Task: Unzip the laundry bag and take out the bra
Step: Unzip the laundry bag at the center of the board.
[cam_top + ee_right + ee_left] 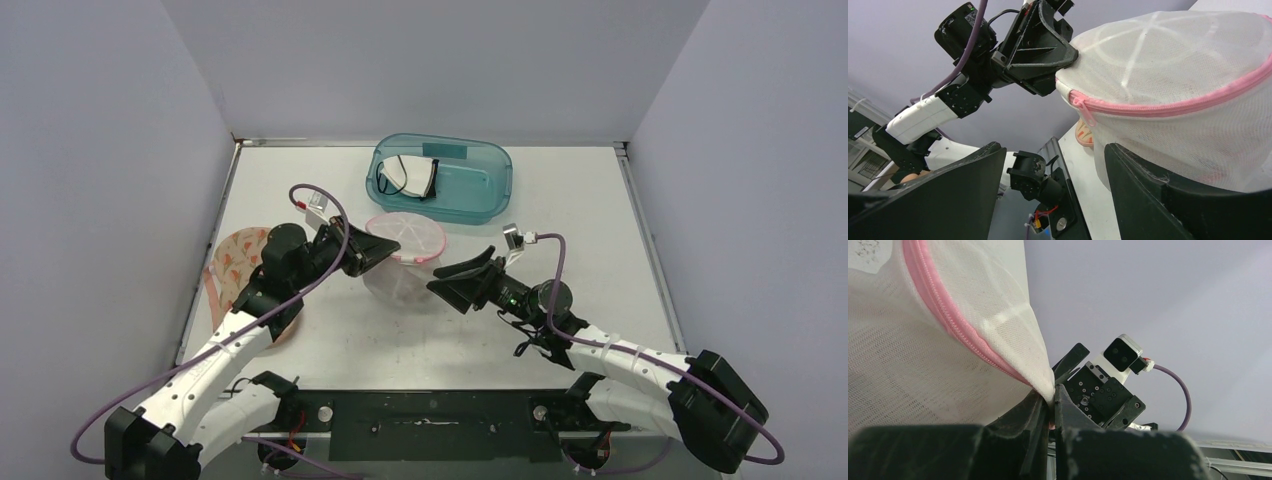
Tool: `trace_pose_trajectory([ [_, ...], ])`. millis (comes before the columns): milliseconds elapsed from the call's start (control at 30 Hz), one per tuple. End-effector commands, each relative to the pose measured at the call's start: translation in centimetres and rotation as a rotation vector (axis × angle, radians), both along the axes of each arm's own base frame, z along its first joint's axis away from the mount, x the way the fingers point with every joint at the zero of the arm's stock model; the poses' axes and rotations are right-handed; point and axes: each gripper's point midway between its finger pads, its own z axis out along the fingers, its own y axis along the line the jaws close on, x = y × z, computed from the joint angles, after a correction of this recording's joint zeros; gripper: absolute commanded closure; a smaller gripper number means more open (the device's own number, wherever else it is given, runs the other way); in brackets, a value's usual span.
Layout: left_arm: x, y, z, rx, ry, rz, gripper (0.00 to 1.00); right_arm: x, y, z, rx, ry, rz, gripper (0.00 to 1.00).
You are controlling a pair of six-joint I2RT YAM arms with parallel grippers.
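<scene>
The laundry bag (405,258) is a round white mesh pouch with a pink zipper (1168,106) round its rim. It hangs in the air over mid-table, tipped toward the left arm. My left gripper (1050,397) is shut on the bag's edge beside the zipper's end (366,251). The pink zipper pull (1084,108) hangs close to that grip. My right gripper (452,280) is open just right of the bag. Nothing lies between its jaws (1053,150), and its right finger (1158,200) is close against the mesh wall. The bra is hidden by the mesh.
A teal plastic tub (470,195) stands behind the bag and holds a white garment with black trim (410,176). A peach patterned garment (238,262) lies at the table's left edge under my left arm. Grey walls close in the table on three sides.
</scene>
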Motion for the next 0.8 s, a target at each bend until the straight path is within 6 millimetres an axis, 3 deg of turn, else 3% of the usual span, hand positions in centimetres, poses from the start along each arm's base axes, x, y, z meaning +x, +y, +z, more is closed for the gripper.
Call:
trace_pose_trajectory([
  [0,-0.3,0.2,2.9,-0.057,-0.099,-0.004,1.0,-0.5,0.0,2.2,0.075,-0.06,0.003,0.27],
  [300,-0.7,0.4,3.2,-0.063,-0.108,0.003,1.0,0.4,0.1,1.7,0.069,-0.048,-0.032,0.32],
  [767,-1.2,0.4,2.8,-0.069,-0.104,-0.009,1.0,0.4,1.5,3.2,0.117,-0.066,0.001,0.4],
])
